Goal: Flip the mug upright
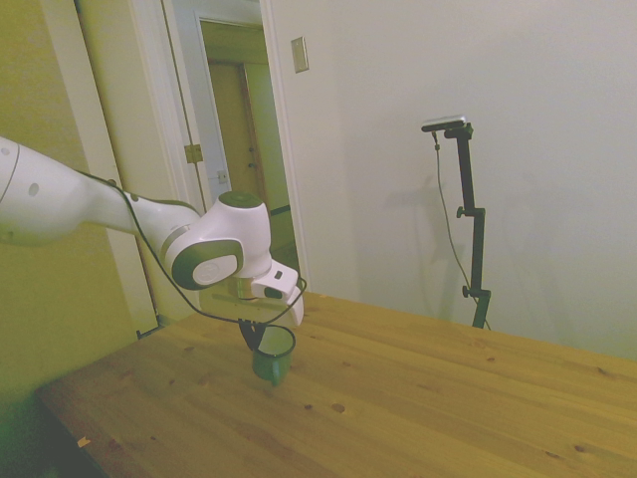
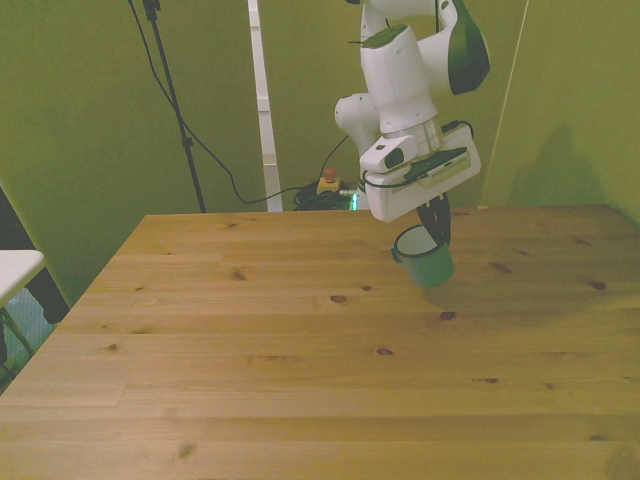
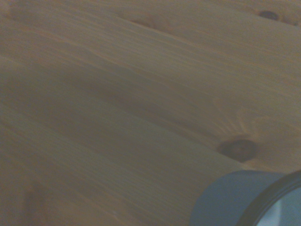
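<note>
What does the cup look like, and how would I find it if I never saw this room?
Find the big wooden table, then the white robot arm reaching over it. Right under the arm's gripper hangs the mug, pinched at its rim and tilted. It is small, round and teal-green, pale inside, with a little loop handle, and it is the only thing over the tabletop.

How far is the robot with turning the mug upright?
Mostly done: the gripper holds the mug by its rim, opening up but tilted, just above the wooden table. In hand: holding it tilted. Left: set it down level and release.
</note>
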`<state>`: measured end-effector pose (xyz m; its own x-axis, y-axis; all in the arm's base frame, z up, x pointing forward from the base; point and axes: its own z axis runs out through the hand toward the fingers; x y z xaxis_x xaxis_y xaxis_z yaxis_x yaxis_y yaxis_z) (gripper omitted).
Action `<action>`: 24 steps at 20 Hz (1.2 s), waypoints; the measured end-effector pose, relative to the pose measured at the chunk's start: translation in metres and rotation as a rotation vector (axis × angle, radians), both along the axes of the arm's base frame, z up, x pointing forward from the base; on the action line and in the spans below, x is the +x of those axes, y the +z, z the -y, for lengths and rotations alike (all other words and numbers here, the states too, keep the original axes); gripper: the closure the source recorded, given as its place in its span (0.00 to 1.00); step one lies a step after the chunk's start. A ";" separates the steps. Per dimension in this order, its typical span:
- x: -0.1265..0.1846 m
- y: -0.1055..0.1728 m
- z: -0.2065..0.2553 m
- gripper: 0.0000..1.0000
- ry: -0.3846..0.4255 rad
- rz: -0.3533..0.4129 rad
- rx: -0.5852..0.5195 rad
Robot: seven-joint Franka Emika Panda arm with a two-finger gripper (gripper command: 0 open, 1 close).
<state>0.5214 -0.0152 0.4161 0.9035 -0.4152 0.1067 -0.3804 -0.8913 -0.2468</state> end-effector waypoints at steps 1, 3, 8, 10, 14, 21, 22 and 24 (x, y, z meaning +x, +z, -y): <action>0.000 -0.004 0.000 1.00 -0.021 -0.004 -0.047; 0.001 -0.009 0.002 1.00 -0.071 -0.019 -0.131; 0.004 -0.019 0.005 0.00 -0.115 -0.043 -0.165; 0.004 -0.022 0.008 0.00 -0.120 -0.050 -0.164; 0.005 -0.030 0.013 0.00 -0.129 -0.064 -0.164; 0.005 -0.030 0.016 0.00 -0.134 -0.066 -0.164; 0.005 -0.029 0.016 0.00 -0.135 -0.063 -0.164; 0.004 -0.021 0.016 0.00 -0.136 -0.049 -0.163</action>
<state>0.5252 -0.0312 0.3949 0.8459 -0.5147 0.1398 -0.5081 -0.8574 -0.0824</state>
